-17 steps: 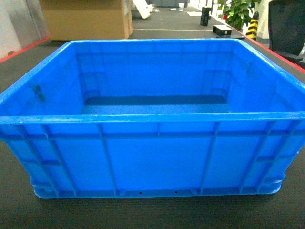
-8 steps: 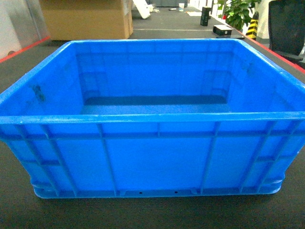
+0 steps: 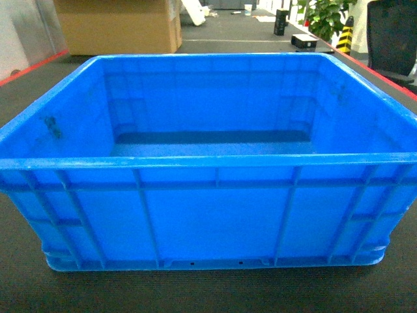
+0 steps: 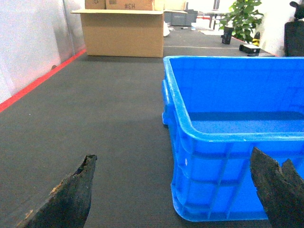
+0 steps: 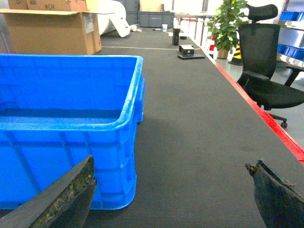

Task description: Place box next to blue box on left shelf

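Note:
The box (image 3: 208,215), a large bright-blue crate with a ribbed wall and an empty smooth inside, stands on the dark floor and fills the head view. No gripper shows in that view. In the left wrist view the box (image 4: 228,171) is at the right, and my left gripper (image 4: 173,187) is open, short of the box's near left corner, with nothing between its dark fingers (image 4: 71,194). In the right wrist view the box (image 5: 66,142) is at the left. My right gripper (image 5: 173,190) is open, short of its near right corner. The left shelf and the other blue box are out of view.
A large cardboard carton (image 3: 117,26) stands behind the box at the far left. A red line (image 4: 33,83) borders the mat on the left and another red line (image 5: 266,123) on the right. A black office chair (image 5: 266,61) and a potted plant (image 5: 228,23) stand at the right.

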Robot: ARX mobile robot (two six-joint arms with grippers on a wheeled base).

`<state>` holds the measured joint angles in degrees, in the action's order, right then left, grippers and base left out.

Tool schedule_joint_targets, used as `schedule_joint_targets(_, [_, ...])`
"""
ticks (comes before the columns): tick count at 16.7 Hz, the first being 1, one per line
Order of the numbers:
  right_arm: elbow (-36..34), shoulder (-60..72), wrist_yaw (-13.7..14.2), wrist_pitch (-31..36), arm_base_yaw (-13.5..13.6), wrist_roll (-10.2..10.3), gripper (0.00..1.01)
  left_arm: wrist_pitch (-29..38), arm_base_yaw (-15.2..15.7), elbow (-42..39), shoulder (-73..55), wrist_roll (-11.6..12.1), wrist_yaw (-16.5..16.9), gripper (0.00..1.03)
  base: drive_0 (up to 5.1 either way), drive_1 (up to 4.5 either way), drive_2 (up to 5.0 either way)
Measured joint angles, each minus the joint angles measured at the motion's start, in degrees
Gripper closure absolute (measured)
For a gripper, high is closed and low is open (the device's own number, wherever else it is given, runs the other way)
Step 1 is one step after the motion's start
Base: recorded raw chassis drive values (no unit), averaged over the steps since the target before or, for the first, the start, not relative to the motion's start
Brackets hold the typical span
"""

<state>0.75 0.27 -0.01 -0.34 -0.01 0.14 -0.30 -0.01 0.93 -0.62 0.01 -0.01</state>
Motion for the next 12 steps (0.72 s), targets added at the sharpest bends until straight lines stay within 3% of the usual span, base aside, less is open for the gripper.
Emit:
schedule_joint_targets(1, [0.0, 0.1, 0.6, -0.6, 0.1, 0.1, 0.03, -4.1, -2.6, 0.8, -1.3, -1.3, -5.9, 0.05, 0.0, 0.0, 0.0])
schedule_joint_targets(4, [1.3, 2.8, 7.0, -5.4, 2.8, 2.4, 0.03, -4.4, -5.4, 1.3, -4.1, -2.5, -12.2, 0.05, 0.0, 0.0, 0.0])
schedule_joint_targets(7, [1.7, 4.1, 9.7, -6.1, 2.9, 4.3, 0.03, -3.8, -5.2, 1.3, -4.2, -3.0, -15.1, 0.05, 0.0, 0.0, 0.0])
schedule_joint_targets(12, [1.9, 4.6, 9.8, -5.5, 2.6, 5.7, 0.03, -3.0, -5.1, 1.3, -4.9, -3.3, -15.7, 0.05, 0.0, 0.0, 0.0])
